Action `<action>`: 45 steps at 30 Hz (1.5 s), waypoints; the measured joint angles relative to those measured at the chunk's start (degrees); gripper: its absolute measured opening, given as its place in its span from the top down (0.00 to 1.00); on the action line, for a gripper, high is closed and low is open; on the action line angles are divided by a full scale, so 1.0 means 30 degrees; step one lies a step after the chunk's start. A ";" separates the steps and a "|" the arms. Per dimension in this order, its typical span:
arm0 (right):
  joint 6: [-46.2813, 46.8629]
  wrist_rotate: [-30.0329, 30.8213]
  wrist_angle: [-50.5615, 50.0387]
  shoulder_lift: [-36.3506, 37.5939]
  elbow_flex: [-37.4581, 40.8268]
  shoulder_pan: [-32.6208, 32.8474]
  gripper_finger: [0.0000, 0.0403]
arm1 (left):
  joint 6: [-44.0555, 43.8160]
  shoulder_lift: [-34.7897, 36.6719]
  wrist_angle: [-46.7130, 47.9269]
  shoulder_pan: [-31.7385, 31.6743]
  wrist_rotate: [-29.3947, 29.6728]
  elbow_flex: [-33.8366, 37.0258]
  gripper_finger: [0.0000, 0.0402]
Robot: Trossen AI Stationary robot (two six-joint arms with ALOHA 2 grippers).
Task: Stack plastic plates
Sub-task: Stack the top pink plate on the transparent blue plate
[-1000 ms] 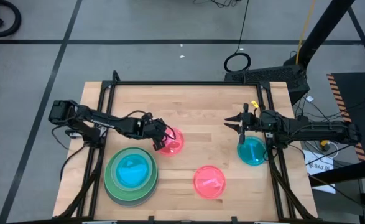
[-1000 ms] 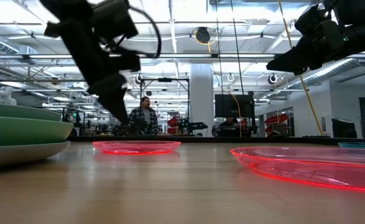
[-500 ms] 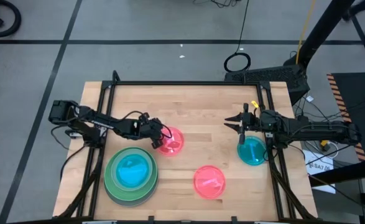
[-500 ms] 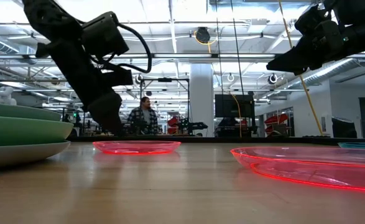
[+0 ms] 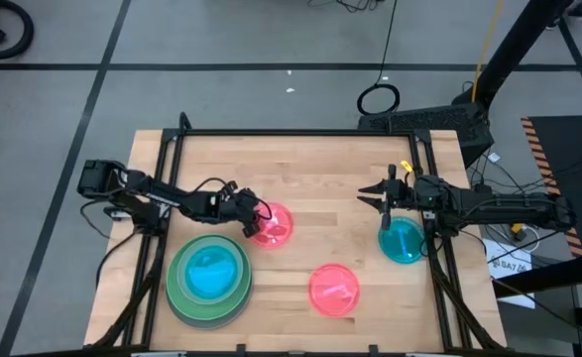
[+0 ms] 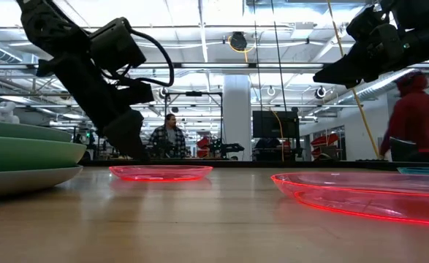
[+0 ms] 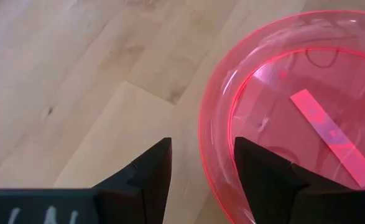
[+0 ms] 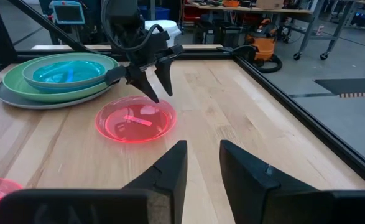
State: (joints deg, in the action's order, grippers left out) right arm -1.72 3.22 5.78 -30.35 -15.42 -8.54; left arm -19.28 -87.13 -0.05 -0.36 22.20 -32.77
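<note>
- Straddling rim of the pink plate (image 5: 273, 225): left gripper (image 5: 252, 226) low over its near-left edge, fingers parted narrowly, 1 finger (image 7: 152, 171) outside the rim on bare wood, the other (image 7: 262, 177) over the inside of the dish. Not yet closed on the rim, judging from the left wrist view.
- Resting near table centre, that plate; label strip visible inside it. Second pink plate (image 5: 333, 290) well apart, toward the front edge.
- Sitting at front left: stack (image 5: 209, 276) of larger plates, grey at bottom, green above, blue on top. Pale green layer not separable with certainty from above.
- Lying at right edge: teal plate (image 5: 403, 241), with right gripper (image 5: 386, 206) hovering just beside it, raised, fingers somewhat apart, holding nothing. Waiting, apparently.
- Passing in the room behind, low view: person in red top (image 6: 420, 117); another person (image 6: 169, 136) farther back. Neither near the table (image 5: 320, 169).
- Judged step: pinching the pink rim for transfer to the stack.
- Risk 1: thin sloped rim slipping from the pads on closing, if the bite is too shallow; plate would skid across smooth wood.
- Risk 2: outer fingertip dragging on the table if lowered further, jamming the closure.
- Risk 3: edge-held plate tilting on lift, swinging, clipping the stack on approach.
</note>
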 joint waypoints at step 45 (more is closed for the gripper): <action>0.0015 0.0495 -0.0007 -0.0189 0.0000 -0.0015 0.78 | -0.1830 -0.1974 -0.2035 0.0772 0.0268 0.0210 0.79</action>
State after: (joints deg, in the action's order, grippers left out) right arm -1.67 4.71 5.76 -30.92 -15.42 -8.58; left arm -24.77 -93.05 -6.16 1.96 23.00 -32.14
